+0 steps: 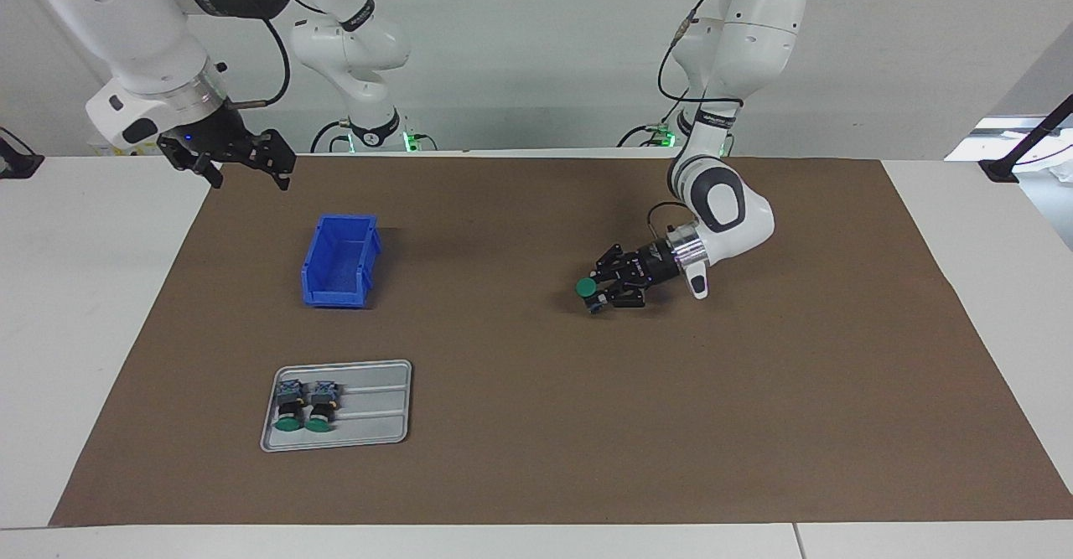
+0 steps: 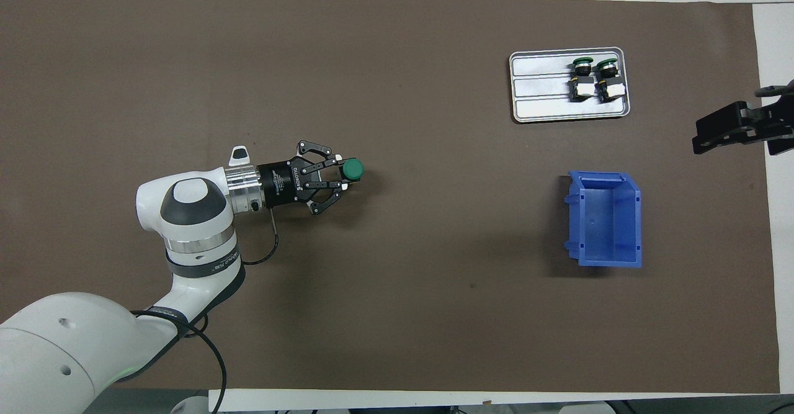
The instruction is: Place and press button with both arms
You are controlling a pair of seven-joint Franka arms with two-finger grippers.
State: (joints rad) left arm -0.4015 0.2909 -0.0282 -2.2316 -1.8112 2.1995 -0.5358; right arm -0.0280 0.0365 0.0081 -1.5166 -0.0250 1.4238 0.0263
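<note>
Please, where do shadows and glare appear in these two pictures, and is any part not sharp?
Facing view: the blue bin throws a soft shadow toward the left arm's end; bright window glare sits at the upper corner. Overhead view: the left gripper holding the button throws only a faint shadow; the metal tray shines pale; the right gripper is soft-edged.

Three green-capped buttons point(image 1: 587, 287), one blue bin point(image 1: 339, 261), one metal tray point(image 1: 377, 412), two arms point(image 1: 729, 207).
</note>
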